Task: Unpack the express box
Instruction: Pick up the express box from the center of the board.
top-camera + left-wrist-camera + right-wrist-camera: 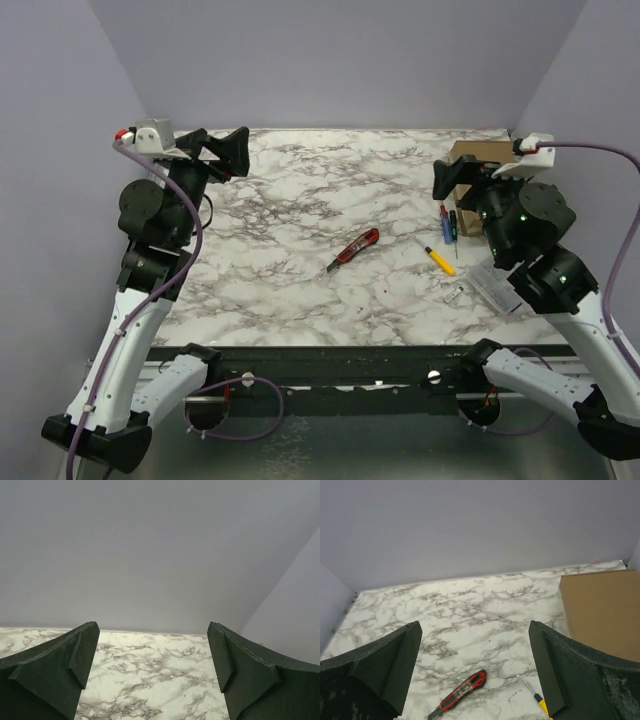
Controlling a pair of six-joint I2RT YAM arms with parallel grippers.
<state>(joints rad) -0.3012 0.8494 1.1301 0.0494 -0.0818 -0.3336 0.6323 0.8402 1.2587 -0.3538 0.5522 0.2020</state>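
Sitting near the right hand (473, 627), box (602, 611) seems closed.

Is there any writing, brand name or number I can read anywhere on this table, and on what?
No text here can be read.
Red box cutter: dark marks on its handle, too blurred to read.
Cardboard box: the faces that show look plain.
Clear packet: too small to tell.
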